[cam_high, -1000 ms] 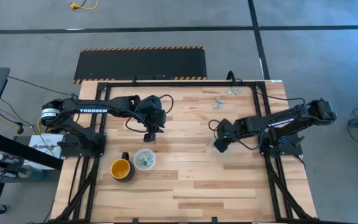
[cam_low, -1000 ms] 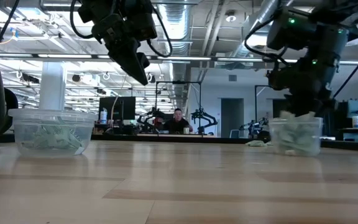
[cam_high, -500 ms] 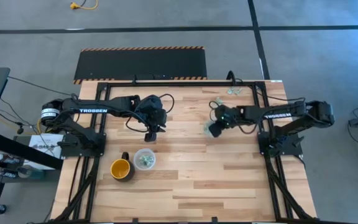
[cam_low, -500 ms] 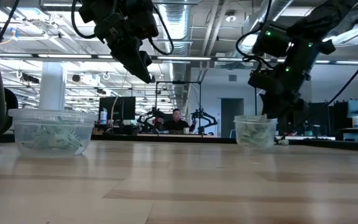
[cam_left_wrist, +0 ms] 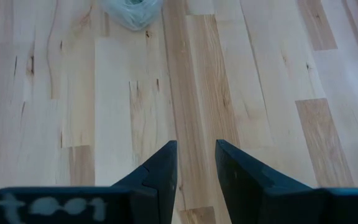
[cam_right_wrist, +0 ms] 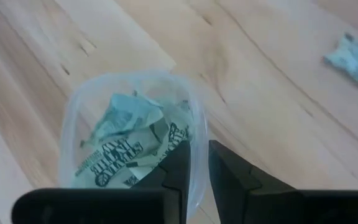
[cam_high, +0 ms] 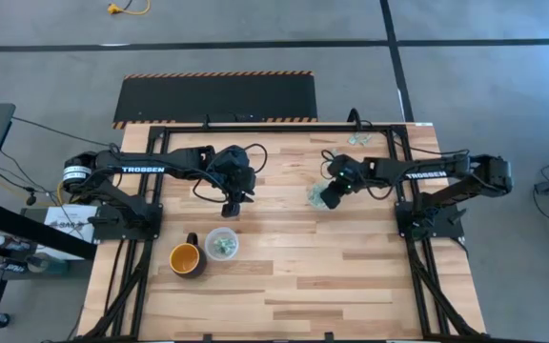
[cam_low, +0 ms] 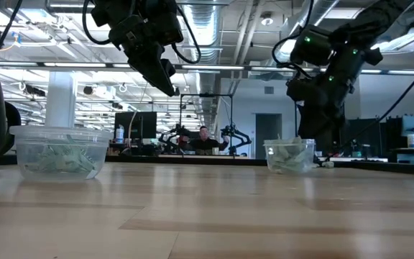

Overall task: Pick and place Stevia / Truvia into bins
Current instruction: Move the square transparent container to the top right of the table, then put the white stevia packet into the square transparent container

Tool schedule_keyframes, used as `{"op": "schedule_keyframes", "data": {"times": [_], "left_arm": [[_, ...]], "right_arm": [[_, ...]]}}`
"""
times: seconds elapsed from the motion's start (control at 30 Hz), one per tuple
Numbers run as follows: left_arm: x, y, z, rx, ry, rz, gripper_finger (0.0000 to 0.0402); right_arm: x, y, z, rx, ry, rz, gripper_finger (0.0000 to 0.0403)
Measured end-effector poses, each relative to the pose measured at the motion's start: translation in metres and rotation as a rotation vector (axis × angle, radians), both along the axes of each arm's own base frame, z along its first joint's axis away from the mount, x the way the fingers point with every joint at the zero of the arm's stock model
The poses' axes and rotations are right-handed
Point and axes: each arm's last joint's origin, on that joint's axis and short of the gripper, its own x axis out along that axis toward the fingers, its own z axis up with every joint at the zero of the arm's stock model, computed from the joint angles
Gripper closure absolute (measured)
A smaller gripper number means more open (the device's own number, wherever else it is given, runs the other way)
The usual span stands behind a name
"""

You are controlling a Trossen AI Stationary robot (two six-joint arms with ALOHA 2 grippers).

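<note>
One clear cup [cam_high: 317, 195] of green-white sachets [cam_right_wrist: 135, 140] stands right of the table's middle, with my right gripper [cam_right_wrist: 197, 149] shut on its rim. The low view shows this cup [cam_low: 290, 155] with its base at table level. The other clear cup [cam_high: 221, 244], also holding sachets, stands on its base near the left side beside the yellow mug [cam_high: 185, 258]. My left gripper [cam_high: 231, 204] hangs above the table just far of that cup, fingers pointing down and a little apart, touching nothing. Loose sachets [cam_high: 335, 156] lie flat near the far edge. My right gripper pinches the cup's wall at the rim [cam_right_wrist: 199, 134], on the side nearest the arm. One finger [cam_right_wrist: 178, 163] is inside the cup and the other [cam_right_wrist: 227, 171] outside. The fingers slant down from the table's right side. The cup stays upright.
A few more sachets [cam_high: 358, 140] lie by the far right corner, and one [cam_right_wrist: 353, 59] shows beyond the held cup. Black frame rails run along the table's left, right and far edges. Bare wood fills the middle and near half. A person sits far behind the table.
My right gripper has swung toward the far edge and a little leftward, taking the cup with it. The cup has stayed upright and now stands farther from the near edge. Most of the travel came first, then it slowed. My left arm has kept still.
</note>
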Motion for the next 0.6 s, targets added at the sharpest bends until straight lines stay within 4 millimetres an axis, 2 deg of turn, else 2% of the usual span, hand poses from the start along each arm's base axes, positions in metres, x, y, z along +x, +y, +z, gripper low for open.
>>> {"op": "schedule_keyframes", "data": {"times": [0.17,0.37,0.6], "left_arm": [[0.0,0.0,0.0,0.0,0.0,0.0,0.0304],[0.0,0.0,0.0,0.0,0.0,0.0,0.0304],[0.0,0.0,0.0,0.006,-0.001,-0.007,0.0304]], "right_arm": [[0.005,-0.002,0.01,-0.018,-0.015,0.023,0.0353],[0.006,-0.005,0.023,-0.032,0.05,0.056,0.0352],[-0.006,-0.035,0.038,-0.07,0.142,0.055,0.0352]]}}
